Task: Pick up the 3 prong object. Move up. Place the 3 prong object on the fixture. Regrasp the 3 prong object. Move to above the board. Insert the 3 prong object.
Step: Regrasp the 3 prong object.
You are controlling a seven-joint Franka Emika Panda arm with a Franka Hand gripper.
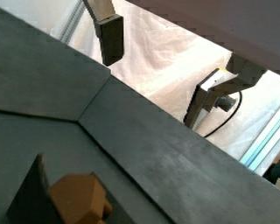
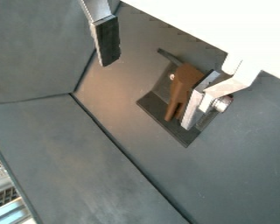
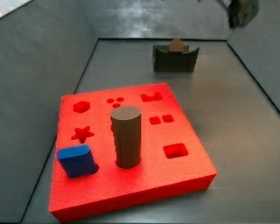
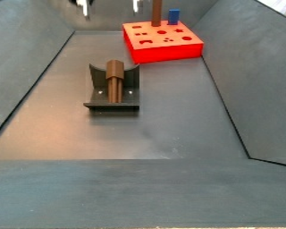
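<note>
- Grey matte floor (image 4: pixel 170 125) fills both side views, a flat dark panel with sloped dark walls rising on each side like a shallow trough; faint scuffs and a soft sheen show on it.
- White crumpled sheeting (image 1: pixel 166 52) hangs beyond the floor's edge in a wrist view, with a pale blue-green frame rail beside it.
- Large flat red foam-like board (image 3: pixel 130 140) lies on the floor, its top cut with a star, circles, squares and a notched shape.
- Tall dark brown cylinder (image 3: pixel 127 138) stands upright in the board, and a small blue block (image 3: pixel 74 161) sits at the board's near corner in the same view.
- Small dark grey fixture (image 4: pixel 113 89), a bracket on a base plate, stands on the floor well apart from the board.
- Small brown 3 prong object (image 4: pixel 114 79) rests on the fixture; in a wrist view it lies in the fixture's recess (image 2: pixel 178 92).
- Gripper (image 2: pixel 160 61) hangs above the floor over the fixture, apart from the piece; its fingers (image 2: pixel 106 39) are spread wide with nothing between them. In a side view it shows only as a dark shape at the upper edge (image 3: pixel 241 10).
</note>
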